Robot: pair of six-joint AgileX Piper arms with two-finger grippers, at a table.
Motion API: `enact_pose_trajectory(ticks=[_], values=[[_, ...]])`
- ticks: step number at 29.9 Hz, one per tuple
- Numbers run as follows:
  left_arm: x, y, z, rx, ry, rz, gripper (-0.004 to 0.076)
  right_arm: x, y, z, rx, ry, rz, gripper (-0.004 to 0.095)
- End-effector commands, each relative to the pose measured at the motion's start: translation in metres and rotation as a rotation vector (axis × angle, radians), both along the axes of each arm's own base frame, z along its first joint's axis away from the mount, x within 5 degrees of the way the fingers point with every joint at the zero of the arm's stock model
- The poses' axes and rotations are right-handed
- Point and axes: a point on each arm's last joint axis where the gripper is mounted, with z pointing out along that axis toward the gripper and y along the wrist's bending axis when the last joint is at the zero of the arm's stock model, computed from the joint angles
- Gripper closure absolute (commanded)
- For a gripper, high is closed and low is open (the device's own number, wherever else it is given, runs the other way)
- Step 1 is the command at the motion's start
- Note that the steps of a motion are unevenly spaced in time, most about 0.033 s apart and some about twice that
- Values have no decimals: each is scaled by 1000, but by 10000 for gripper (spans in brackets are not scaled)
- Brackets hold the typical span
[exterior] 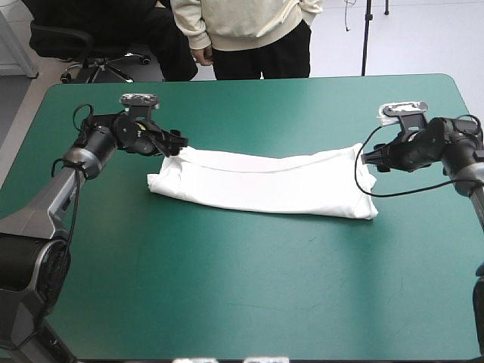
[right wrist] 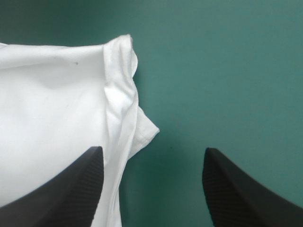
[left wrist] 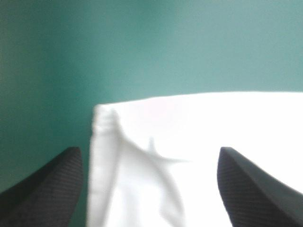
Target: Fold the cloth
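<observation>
While the white T-shirt (exterior: 261,181) lies folded into a long band across the middle of the teal-green surface (exterior: 249,287), we see the left claw (exterior: 175,147) at its nine o'clock end and the right claw (exterior: 369,157) at its three o'clock end. Both claws stand open, black fingers (right wrist: 61,189) apart, each straddling a corner of cloth; whether any finger touches it we cannot quite tell.

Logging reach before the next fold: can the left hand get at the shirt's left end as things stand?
Probably yes. The left hand is open right at that end of the shirt, its fingers straddling the edge, with nothing but cloth lying between them.
</observation>
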Motion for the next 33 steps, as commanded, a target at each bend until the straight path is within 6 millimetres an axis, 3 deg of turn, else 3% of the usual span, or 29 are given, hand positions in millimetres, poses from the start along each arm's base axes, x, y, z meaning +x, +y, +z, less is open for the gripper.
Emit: enact_pose_trajectory(ticks=[1, 4, 7, 8, 13, 20, 29, 33], values=[[-19, -35, 31, -96, -32, -159, 225, -24, -3, 50, -15, -150, -4, 350], [-34, -66, 32, -150, 4, -318, 349, -42, -3, 70, -25, -207, -5, 357], [-49, -95, 35, -230, 30, -429, 682, -58, -3, 85, -25, -255, -4, 375], [-53, -103, 36, -247, 24, -463, 738, -62, -2, 89, -20, -264, -4, 381], [-52, -128, 30, -269, -35, -468, 741, -69, -2, 90, -21, -228, 4, 382], [-33, -135, -14, -243, 43, -439, 741, -57, 0, 76, 12, -217, -4, 381], [-19, -143, -61, -246, 143, -403, 741, -18, 4, 31, 83, -91, -1, 379], [-20, -143, -66, -246, 172, -412, 741, -4, 5, 7, 124, -13, 20, 379]])
